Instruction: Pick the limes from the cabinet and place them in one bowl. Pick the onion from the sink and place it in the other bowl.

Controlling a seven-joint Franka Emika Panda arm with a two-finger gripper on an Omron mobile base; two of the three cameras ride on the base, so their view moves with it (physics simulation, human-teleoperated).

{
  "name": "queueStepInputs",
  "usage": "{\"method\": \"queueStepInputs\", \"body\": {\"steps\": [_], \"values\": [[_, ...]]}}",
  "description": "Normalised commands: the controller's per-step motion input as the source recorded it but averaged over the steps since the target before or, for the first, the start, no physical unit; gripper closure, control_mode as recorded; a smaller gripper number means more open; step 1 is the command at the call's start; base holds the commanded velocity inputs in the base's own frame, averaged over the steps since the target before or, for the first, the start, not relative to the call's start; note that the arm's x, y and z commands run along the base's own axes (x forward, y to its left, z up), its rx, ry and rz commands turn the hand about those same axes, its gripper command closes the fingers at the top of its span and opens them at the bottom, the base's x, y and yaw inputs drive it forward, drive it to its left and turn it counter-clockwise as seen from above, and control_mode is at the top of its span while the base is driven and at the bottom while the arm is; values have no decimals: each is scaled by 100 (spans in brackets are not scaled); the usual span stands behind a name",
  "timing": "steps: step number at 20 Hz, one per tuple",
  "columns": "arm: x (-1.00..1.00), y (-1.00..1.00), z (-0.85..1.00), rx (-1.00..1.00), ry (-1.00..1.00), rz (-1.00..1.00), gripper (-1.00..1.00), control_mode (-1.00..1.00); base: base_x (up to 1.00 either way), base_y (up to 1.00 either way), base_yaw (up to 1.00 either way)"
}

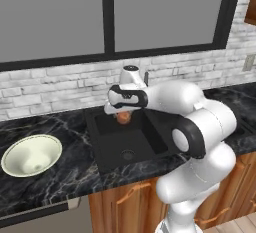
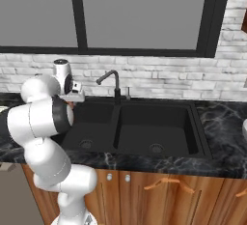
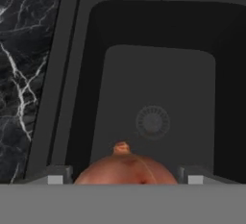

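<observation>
My gripper (image 1: pixel 123 113) is shut on the onion (image 1: pixel 123 118), a small reddish-brown ball, and holds it above the left basin of the black sink (image 1: pixel 131 142). In the hand view the onion (image 3: pixel 126 169) sits between the two fingertips (image 3: pixel 55 177), with the basin floor and round drain (image 3: pixel 153 121) below it. From the right base view the hand (image 2: pixel 72 98) hangs over the sink's left end (image 2: pixel 89 130). The smooth cream bowl (image 1: pixel 31 154) rests on the counter left of the sink. A corner of the reddish-brown cabinet (image 1: pixel 251 7) shows at the upper right. The limes and the speckled bowl are out of view.
A slim dark tap (image 2: pixel 114 83) stands behind the sink's divider. Black marbled counter (image 1: pixel 60 177) runs on both sides of the basin, against a white brick wall under a large window. Lower cupboards with curved handles (image 2: pixel 166 184) sit below.
</observation>
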Motion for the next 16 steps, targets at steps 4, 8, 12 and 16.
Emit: {"method": "queueStepInputs", "body": {"steps": [4,8,12,16], "values": [[-37,55,79,0,0,9,100,-100,0,0,0],[-37,72,36,1,0,6,100,-100,0,0,0],[-45,88,17,0,0,12,100,-100,0,0,0],[-39,79,40,0,0,11,100,-100,0,0,0]]}}
